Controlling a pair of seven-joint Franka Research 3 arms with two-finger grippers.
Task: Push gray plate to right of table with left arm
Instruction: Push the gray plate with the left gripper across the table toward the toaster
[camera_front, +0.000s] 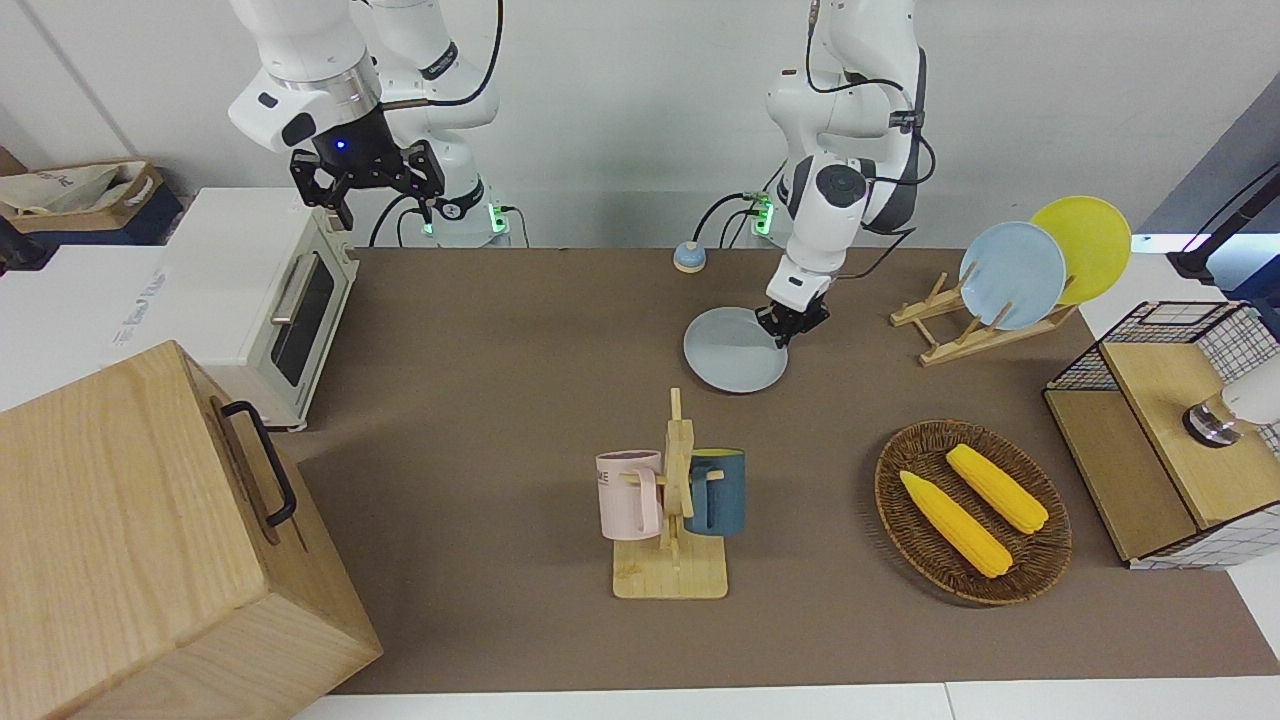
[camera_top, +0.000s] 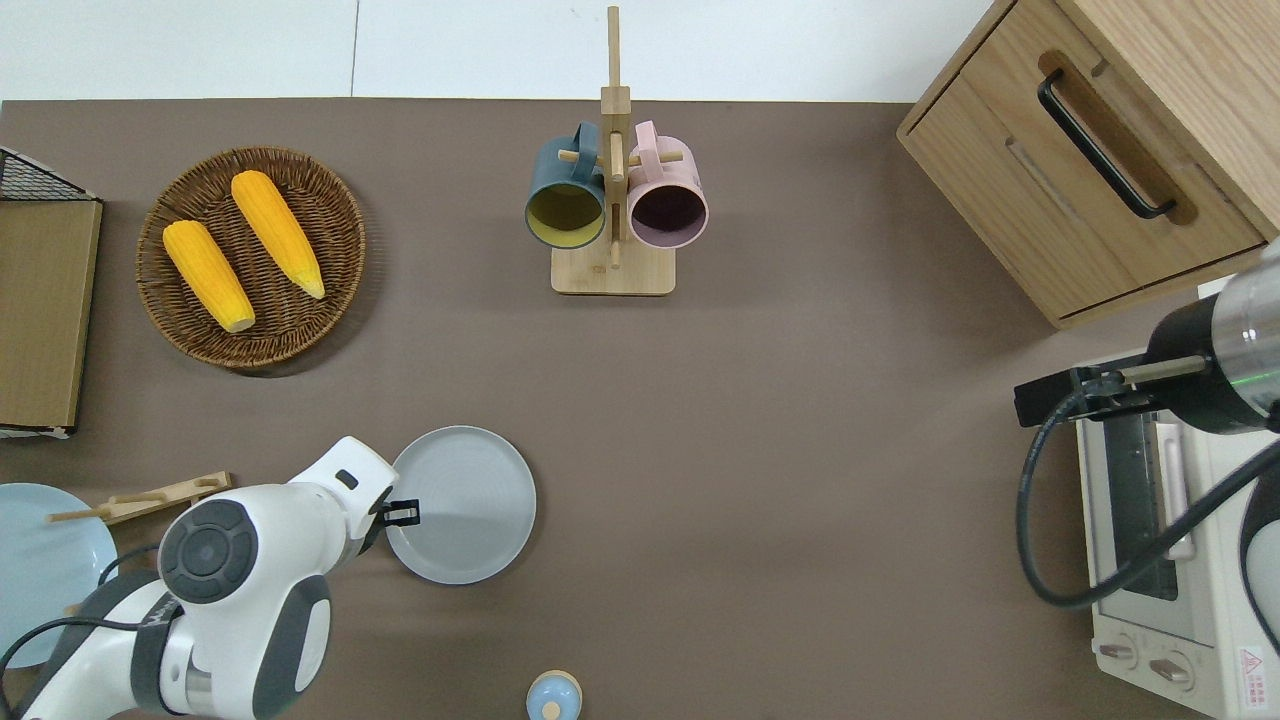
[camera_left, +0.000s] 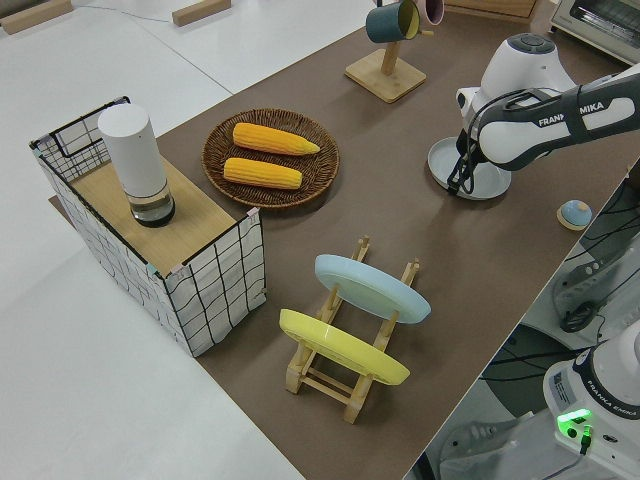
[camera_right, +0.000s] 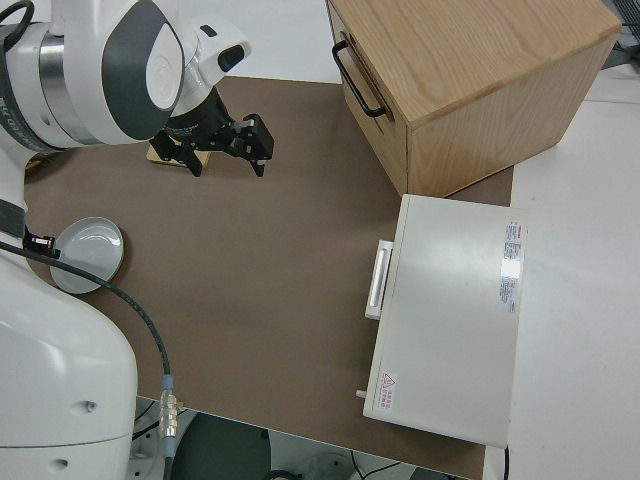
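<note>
The gray plate (camera_top: 461, 504) sits low and left of middle in the overhead frame, flat on the bench (camera_top: 760, 420). The left claw (camera_top: 402, 513) touches its rim; I cannot tell its fingers. Push low, slow and straight toward the toaster oven (camera_top: 1165, 560)

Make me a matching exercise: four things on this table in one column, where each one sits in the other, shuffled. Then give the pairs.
Things
1. gray plate
2. sky-blue plate
3. corn cobs
4. pink mug

Places
A. in the wicker basket
B. flat on the table, at the left gripper
C. hanging on the mug stand
D. upright in the wooden plate rack

Pairs: 1-B, 2-D, 3-A, 4-C
</note>
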